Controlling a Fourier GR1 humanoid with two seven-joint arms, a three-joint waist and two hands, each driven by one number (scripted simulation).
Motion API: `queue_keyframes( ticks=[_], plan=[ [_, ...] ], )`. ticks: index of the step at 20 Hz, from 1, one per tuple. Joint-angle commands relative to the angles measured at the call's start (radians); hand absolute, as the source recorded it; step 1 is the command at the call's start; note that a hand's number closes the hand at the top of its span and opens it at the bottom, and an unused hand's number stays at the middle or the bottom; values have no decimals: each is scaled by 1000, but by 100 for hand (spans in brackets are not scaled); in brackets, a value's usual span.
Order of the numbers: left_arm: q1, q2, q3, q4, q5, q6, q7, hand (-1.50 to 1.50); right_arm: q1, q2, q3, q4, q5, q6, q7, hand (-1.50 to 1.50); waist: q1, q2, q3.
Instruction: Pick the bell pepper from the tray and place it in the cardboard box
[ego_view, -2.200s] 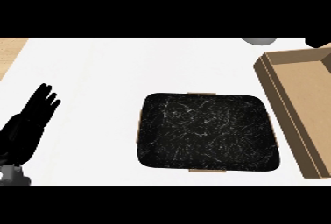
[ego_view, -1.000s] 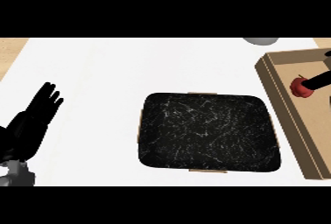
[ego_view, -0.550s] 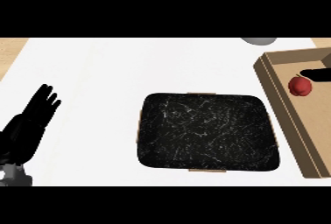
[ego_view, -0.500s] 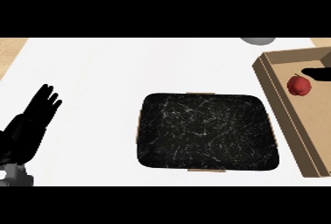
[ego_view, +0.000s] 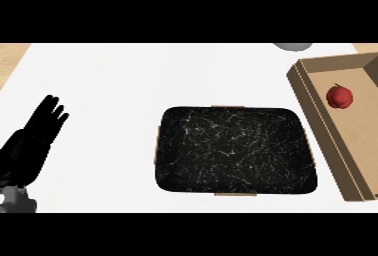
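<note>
A: Bell pepper (ego_view: 339, 96) sits inside the cardboard box (ego_view: 319, 114), tray (ego_view: 235, 150) bare!

B: Left hand (ego_view: 35, 137) rests, fingers straight. Right hand's out of view. Best retreat high, clearing the box wall.

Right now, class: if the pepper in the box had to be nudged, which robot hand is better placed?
The right is. Only the left robot hand shows, resting open far left; the pepper lies in the box at far right, the right hand's side.

head view, steeply down, counter (ego_view: 111, 75) top
</note>
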Motion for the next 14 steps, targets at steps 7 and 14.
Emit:
queue_keyframes(
  ticks=[7, 14],
  plan=[
    [25, 17, 45, 30, 24, -53, -44, 0, 285, -71, -181, -238, -308, 200, -72, -150, 3, 2, 0],
    [39, -32, 8, 33, -13, -47, -67, 0, 392, -80, -261, -204, -419, 235, -164, -150, 9, 3, 0]
  ],
)
